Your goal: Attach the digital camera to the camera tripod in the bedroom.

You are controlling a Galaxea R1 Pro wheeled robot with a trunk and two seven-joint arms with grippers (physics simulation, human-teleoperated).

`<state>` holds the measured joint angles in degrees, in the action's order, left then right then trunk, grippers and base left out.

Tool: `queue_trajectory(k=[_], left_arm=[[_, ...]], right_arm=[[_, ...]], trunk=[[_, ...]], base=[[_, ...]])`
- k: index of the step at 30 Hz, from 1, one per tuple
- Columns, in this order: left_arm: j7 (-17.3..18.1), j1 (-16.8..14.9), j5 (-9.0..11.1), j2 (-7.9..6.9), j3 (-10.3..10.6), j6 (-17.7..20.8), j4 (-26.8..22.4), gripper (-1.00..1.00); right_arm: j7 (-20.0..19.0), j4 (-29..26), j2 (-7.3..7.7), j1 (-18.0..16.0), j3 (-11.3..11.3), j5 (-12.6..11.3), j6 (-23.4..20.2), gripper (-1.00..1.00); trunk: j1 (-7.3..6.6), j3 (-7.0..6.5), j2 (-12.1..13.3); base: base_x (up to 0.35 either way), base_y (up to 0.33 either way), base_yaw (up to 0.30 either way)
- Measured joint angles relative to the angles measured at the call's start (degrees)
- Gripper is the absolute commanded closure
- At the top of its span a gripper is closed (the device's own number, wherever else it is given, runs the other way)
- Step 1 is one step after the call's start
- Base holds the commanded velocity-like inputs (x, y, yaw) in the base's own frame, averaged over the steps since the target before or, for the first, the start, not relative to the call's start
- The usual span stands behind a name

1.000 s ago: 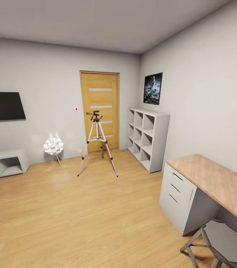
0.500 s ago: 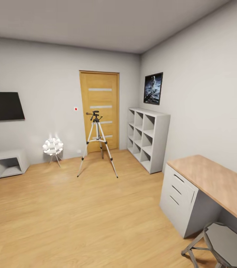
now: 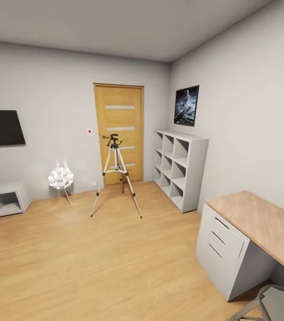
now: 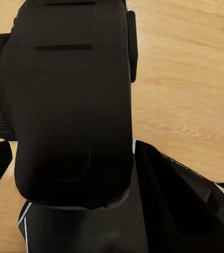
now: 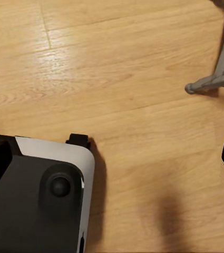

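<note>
In the bedroom, a black TV (image 3: 1, 128) hangs on the left wall above a low white unit (image 3: 3, 200). A white lamp (image 3: 60, 178) stands further right. The tripod (image 3: 115, 176) stands on the wood floor (image 3: 92, 258) before the door (image 3: 118, 133). The cube shelf (image 3: 179, 168), astronaut picture (image 3: 187, 105) and tabletop (image 3: 266, 225) follow. The left end effector grasps the camera (image 4: 69, 105); the right's state I cannot tell.
</note>
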<state>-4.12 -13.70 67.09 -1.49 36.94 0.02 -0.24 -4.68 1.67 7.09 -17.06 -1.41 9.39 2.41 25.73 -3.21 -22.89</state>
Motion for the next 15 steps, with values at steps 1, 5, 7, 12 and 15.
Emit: queue_trajectory(k=[1, 5, 7, 12, 15], left_arm=[[0.0, 0.0, 0.0, 0.00, 0.0, 0.0, 0.0, 1.00], [0.0, 0.0, 0.0, 0.00, 0.0, 0.1, 0.0, 1.00], [0.0, 0.0, 0.0, 0.00, 0.0, 0.2, 0.0, 1.00], [0.0, 0.0, 0.0, 0.00, 0.0, 0.2, 0.0, 1.00], [0.0, 0.0, 0.0, 0.00, 0.0, 0.2, 0.0, 1.00]], right_arm=[[0.0, 0.0, 0.00, 0.0, 0.0, 0.0, 0.0, -1.00], [0.0, 0.0, 0.05, 0.0, 0.0, 0.0, 0.2, -1.00], [0.0, 0.0, 0.07, 0.0, 0.0, 0.1, 0.2, -1.00], [-0.1, 0.0, 0.04, 0.0, 0.0, 0.2, 0.1, -1.00], [-0.1, 0.0, 0.02, 0.0, 0.1, 0.2, 0.1, -1.00]], trunk=[[0.00, 0.00, 0.0], [0.00, 0.00, 0.0], [0.00, 0.00, 0.0], [0.00, 0.00, 0.0], [0.00, 0.00, 0.0]], base=[[0.322, 0.000, 0.019], [0.323, 0.000, 0.010], [0.323, 0.000, 0.005], [0.324, 0.000, 0.002], [0.324, 0.000, 0.004]])
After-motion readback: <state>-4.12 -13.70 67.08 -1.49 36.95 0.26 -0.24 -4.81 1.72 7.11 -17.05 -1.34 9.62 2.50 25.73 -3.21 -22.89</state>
